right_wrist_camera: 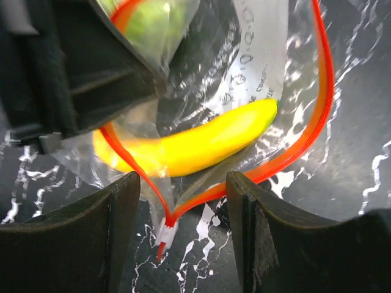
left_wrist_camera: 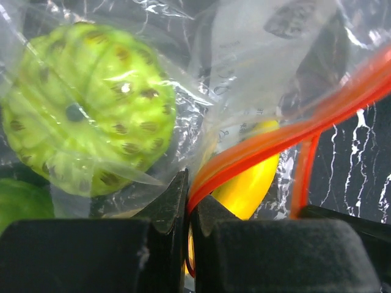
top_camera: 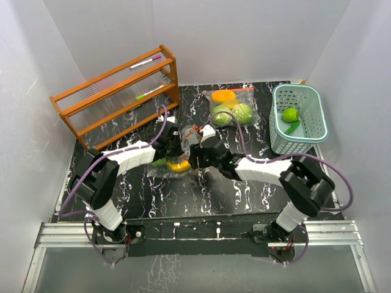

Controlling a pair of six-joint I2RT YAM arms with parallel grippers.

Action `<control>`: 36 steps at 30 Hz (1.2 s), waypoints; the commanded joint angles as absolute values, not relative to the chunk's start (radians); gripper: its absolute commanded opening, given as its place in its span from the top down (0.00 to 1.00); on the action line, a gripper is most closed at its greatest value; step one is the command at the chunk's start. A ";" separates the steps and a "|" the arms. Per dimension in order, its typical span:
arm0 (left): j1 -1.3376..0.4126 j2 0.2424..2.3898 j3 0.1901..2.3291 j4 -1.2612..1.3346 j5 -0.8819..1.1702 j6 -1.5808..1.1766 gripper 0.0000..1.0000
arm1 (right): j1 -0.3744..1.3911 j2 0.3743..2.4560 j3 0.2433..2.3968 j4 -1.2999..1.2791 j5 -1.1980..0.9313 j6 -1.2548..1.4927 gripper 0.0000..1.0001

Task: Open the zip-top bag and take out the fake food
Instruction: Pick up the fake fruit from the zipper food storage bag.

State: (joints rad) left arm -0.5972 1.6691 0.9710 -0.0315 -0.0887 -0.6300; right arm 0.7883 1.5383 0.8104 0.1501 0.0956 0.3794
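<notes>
Right wrist view: left gripper (left_wrist_camera: 189, 204) pinches the orange seal (left_wrist_camera: 287, 131) of the limp clear plastic zip-top bag (right_wrist_camera: 256, 55); parted right gripper (right_wrist_camera: 183, 192) faces a likely light, slick yellow toy banana (right_wrist_camera: 195, 143), graspable mid-length.

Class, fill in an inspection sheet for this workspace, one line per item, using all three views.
Surface: black marbled table.
Job's things: zip-top bag at centre, strips look parted, holding banana and green bumpy ball; green piece in basket.
Clutter: second filled bag, wooden rack.
Grippers: left gripper shut on the bag's orange zip strip; right gripper open, straddling the zip's end.
Cables: purple cables loop along both arms.
Surroundings: white walls.
</notes>
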 commanded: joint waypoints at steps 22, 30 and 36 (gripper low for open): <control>-0.592 1.622 0.830 0.000 -0.078 -0.645 1.00 | 0.824 1.664 0.947 0.165 0.275 0.612 0.30; -0.592 1.626 0.835 0.007 -0.066 -0.645 1.00 | 0.798 1.660 0.914 0.205 0.276 0.630 0.40; -0.592 1.607 0.840 -0.008 -0.073 -0.639 1.00 | 0.798 1.792 0.920 0.229 0.225 0.680 0.45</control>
